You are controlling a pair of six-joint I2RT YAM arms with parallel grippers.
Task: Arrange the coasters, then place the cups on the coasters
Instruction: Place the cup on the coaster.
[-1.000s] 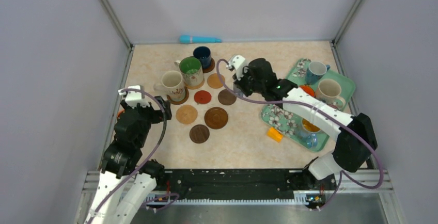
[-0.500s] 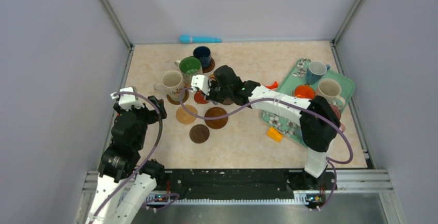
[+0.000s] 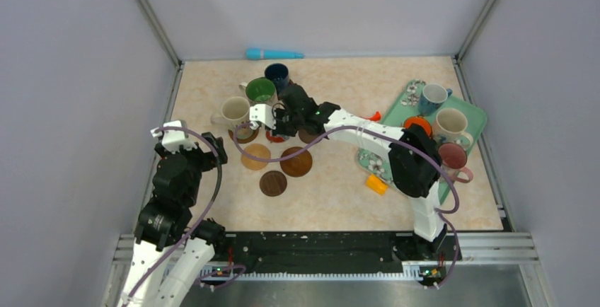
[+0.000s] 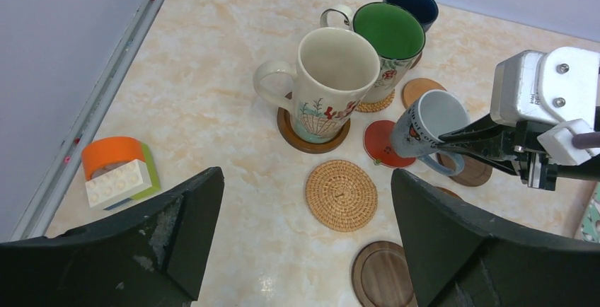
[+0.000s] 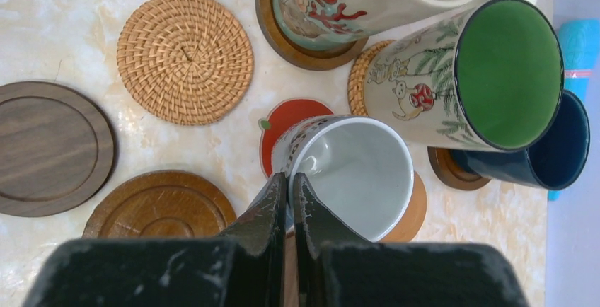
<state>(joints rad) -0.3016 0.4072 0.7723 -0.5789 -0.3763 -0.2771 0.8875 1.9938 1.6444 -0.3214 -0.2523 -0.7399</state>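
Note:
My right gripper (image 5: pixel 289 180) is shut on the rim of a white cup (image 5: pixel 354 172), one finger inside and one outside. The cup (image 4: pixel 428 126) hangs tilted over the red coaster (image 4: pixel 385 144); I cannot tell whether its base touches. A cream cup (image 3: pixel 234 112), a green cup (image 3: pixel 260 91) and a dark blue cup (image 3: pixel 277 75) each stand on a coaster. A woven coaster (image 3: pixel 256 156), a ridged dark coaster (image 3: pixel 296 161) and a dark brown coaster (image 3: pixel 273 183) lie bare. My left gripper (image 4: pixel 304 175) is open and empty at the left, above the table.
The teal tray (image 3: pixel 475 112) at the right holds a blue cup (image 3: pixel 430 98), a cream cup (image 3: pixel 451 124), a pink cup (image 3: pixel 453 157) and an orange cup (image 3: pixel 417 124). A small orange block (image 3: pixel 377 184) lies beside it. A teal stick (image 3: pixel 272 54) lies at the back wall.
My right arm has swung left from beside the tray, carrying the white cup to the red coaster. The left arm has barely shifted.

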